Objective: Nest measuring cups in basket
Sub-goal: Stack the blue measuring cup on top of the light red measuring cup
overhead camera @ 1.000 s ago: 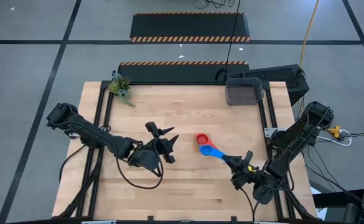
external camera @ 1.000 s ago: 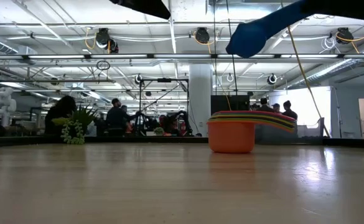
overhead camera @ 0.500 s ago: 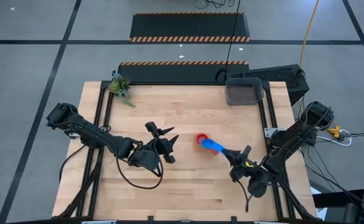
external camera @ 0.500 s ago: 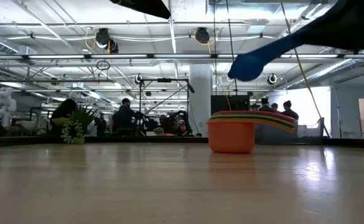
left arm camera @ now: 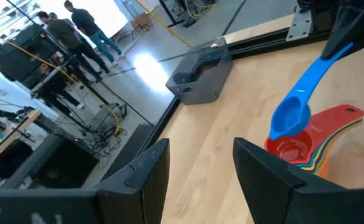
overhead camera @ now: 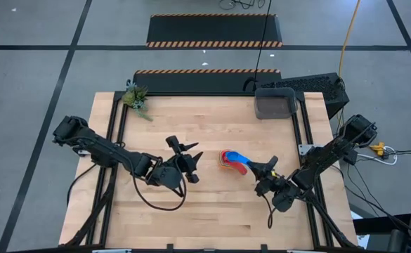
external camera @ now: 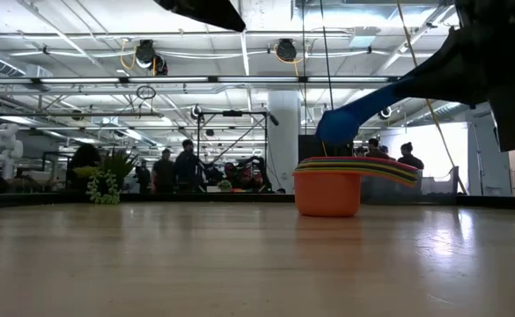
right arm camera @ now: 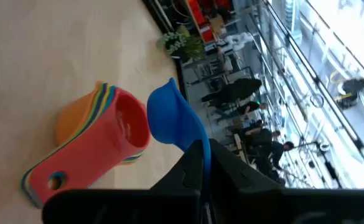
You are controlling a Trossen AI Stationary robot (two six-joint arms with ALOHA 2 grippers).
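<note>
You had nearly finished the nesting itself, as far as the views showed: a stack of cups (overhead camera: 225, 160) sat on the counter (overhead camera: 191, 211) near its middle, orange on the outside and red innermost, with yellow and green edges showing between them in the right wrist view. How many cups the stack held could not be counted from these views. Your right hand (overhead camera: 263, 171) was clamped on the handle of the blue cup (overhead camera: 237, 160), its bowl hanging just above the red one and not yet seated; from the low view a clear gap remained between it and the stack's rim. Your left hand (overhead camera: 188, 156) waited nearby on the other side of the stack, fingers (left arm camera: 266, 174) apart and holding nothing. What remained, by my reckoning, was to lower the blue cup into the red one, let go, and then carry the whole nest to the basket (overhead camera: 275, 103). That basket stood at the far right corner of the counter, well apart from the stack, and no cup was visible in it; its inside was not fully shown in any view. So the nesting looked close to done, while the basket half of the job had not been started. A small plant (overhead camera: 135, 97) sat at the far left corner, out of the way.
</note>
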